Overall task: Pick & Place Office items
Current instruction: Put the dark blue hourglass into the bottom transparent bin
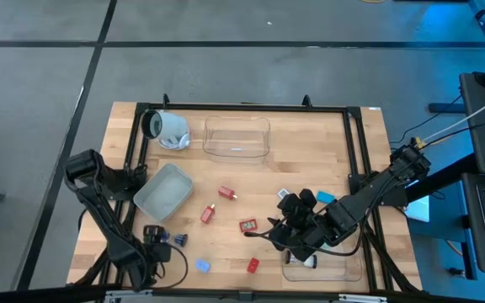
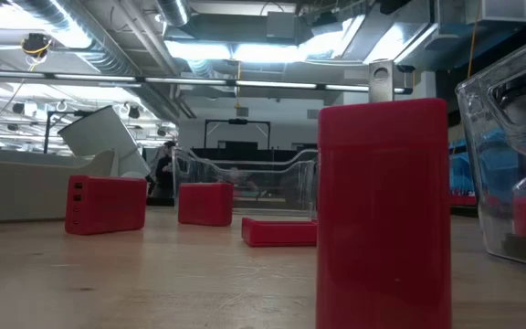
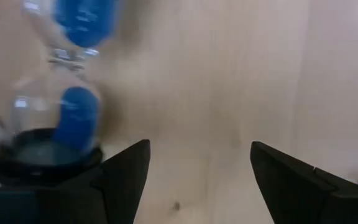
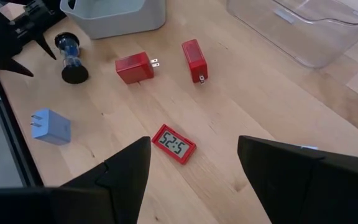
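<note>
My left gripper point(image 1: 162, 242) point(image 3: 197, 168) is open at the table's near-left, low over the wood. A small hourglass with blue sand and black caps point(image 3: 73, 118) point(image 1: 178, 239) lies on its side just outside one of its fingers. My right gripper point(image 1: 273, 234) point(image 4: 194, 162) is open above the near-middle, with a flat red digital clock point(image 4: 174, 144) point(image 1: 247, 225) lying on the table ahead of its fingers. Two red plug blocks point(image 4: 134, 67) point(image 4: 194, 59), a blue plug point(image 4: 50, 126) and another red block point(image 1: 253, 264) point(image 2: 382, 215) lie scattered. A light blue block sits by the right arm.
A grey bin point(image 1: 163, 190) sits left of centre and a clear tray point(image 1: 237, 137) at the far middle. The white-grey cylinder point(image 1: 168, 128) lies far left. Another clear tray point(image 1: 343, 269) stands at the near right under the right arm. A black frame point(image 1: 356, 143) borders the table.
</note>
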Available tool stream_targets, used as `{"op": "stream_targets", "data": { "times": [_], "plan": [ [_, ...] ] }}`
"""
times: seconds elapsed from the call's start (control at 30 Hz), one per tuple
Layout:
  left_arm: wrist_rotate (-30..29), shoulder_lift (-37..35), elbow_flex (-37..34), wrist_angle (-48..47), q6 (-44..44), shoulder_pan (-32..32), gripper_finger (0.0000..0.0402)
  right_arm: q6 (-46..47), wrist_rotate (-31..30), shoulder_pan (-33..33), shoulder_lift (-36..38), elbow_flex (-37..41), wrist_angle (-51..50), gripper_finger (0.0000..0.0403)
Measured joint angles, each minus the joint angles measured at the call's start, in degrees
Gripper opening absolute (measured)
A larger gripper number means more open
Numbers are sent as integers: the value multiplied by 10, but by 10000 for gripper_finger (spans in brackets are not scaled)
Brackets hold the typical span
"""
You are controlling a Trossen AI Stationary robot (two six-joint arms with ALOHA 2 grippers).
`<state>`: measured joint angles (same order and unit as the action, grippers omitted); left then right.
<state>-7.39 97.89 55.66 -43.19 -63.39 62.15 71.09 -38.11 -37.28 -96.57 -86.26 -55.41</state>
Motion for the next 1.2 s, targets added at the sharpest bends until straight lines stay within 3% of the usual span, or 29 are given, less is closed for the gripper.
{"op": "stream_targets", "data": {
  "times": [0.2, 0.43, 0.57, 0.7, 0.97, 1.2],
  "plan": [
    [21, -19, 30, -2, 48, -4, 272, 0, 0, 1, 0, 0, 2, 245],
    [-86, -28, 50, -45, 140, -4, 275, 3, 0, 2, 0, 0, 2, 245],
    [-109, -28, 44, -79, 151, -4, 274, 3, 0, 2, 0, 0, 4, 245],
    [-103, -28, 31, -122, 125, -4, 275, 3, 0, 2, 0, 0, 6, 245],
    [-61, -28, -49, -88, 120, -7, 276, 3, 0, 2, 0, 0, 6, 245],
    [-30, -31, -63, -62, 108, -25, 276, 4, 0, 2, 0, 0, 6, 245]
  ]
}}
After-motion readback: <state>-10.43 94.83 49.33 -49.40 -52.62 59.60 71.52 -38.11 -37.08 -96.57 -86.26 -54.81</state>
